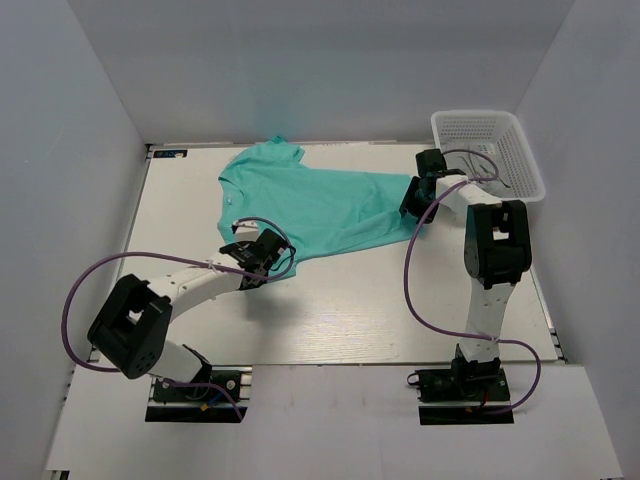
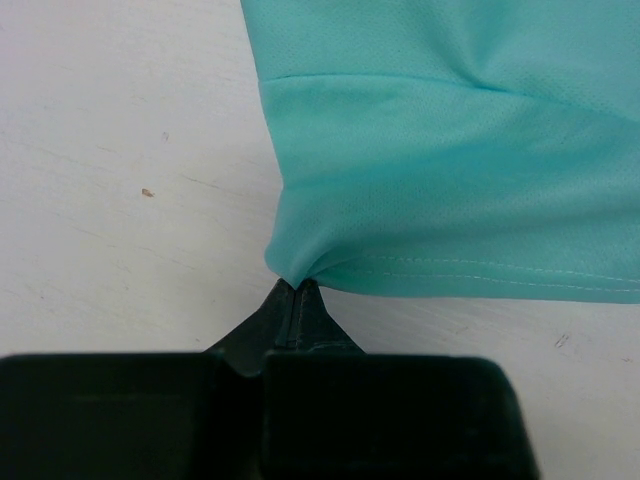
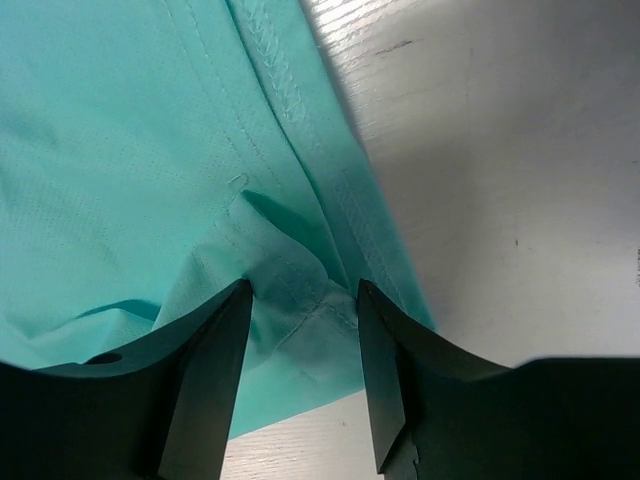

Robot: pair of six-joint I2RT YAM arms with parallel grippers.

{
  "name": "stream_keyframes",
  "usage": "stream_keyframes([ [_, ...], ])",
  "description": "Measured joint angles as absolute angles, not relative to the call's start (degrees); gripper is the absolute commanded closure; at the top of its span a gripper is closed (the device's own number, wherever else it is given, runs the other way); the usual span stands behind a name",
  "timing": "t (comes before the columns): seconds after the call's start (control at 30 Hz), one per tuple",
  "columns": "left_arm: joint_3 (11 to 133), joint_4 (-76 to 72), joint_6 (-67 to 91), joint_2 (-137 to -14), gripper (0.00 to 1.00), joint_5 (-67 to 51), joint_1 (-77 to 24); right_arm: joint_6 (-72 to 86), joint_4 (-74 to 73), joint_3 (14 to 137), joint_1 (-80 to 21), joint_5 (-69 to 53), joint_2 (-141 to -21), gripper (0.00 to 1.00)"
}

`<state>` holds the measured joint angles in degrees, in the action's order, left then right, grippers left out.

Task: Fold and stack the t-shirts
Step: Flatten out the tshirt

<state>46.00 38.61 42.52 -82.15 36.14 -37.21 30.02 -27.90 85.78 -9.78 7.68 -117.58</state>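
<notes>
1. The turquoise t-shirt (image 1: 320,205) lies spread across the far half of the white bench (image 1: 380,310), its neck toward the far left.
2. The left gripper (image 2: 298,290) is closed tight, pinching a puckered, hemmed corner of the cloth.
3. The right gripper (image 3: 305,290) stands part open at the shirt's right end, with rumpled cloth bunched between its fingers.
4. A white mesh basket (image 1: 525,165) sits at the far right.

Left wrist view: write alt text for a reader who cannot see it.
The black left gripper, fingers shut, pinches a bunched corner of a turquoise-green t-shirt beside its stitched hem. The shirt fills the upper right of the view and lies on a white table that shows at the left.
</notes>
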Motion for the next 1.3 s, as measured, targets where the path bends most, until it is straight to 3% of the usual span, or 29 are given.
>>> stream_keyframes([
  [0.07,46.0,38.7,42.5,-82.4,1.0,36.1,-37.2,29.7,-28.1,85.6,-9.8,6.8,-117.6,0.48],
  [0.17,46.0,38.6,42.7,-82.6,1.0,36.0,-37.2,29.4,-27.8,85.6,-9.9,5.5,-117.6,0.57],
  [0.27,46.0,38.6,42.9,-82.8,1.0,36.0,-37.2,29.1,-27.0,85.4,-9.9,4.7,-117.6,0.76],
  [0.3,46.0,38.7,42.9,-82.8,1.0,36.0,-37.2,29.0,-26.8,85.3,-9.9,4.5,-117.6,0.89],
  [0.33,46.0,38.6,43.0,-82.8,1.0,36.0,-37.2,28.9,-26.8,85.3,-9.9,4.4,-117.6,0.91],
  [0.63,46.0,39.0,43.5,-82.8,1.0,36.0,-37.2,29.2,-27.0,83.8,-10.0,6.9,-114.8,0.91],
  [0.77,46.0,39.7,44.1,-82.6,1.0,36.0,-37.2,29.1,-27.2,81.4,-10.1,9.2,-110.1,1.0],
  [0.9,46.0,40.5,44.8,-81.2,1.0,36.2,-37.2,29.1,-27.1,77.6,-10.2,11.3,-103.9,1.0],
  [1.3,58.3,42.5,42.9,-63.4,1.0,41.9,-37.3,26.5,-27.8,70.9,-10.2,13.9,-86.8,1.0],
])
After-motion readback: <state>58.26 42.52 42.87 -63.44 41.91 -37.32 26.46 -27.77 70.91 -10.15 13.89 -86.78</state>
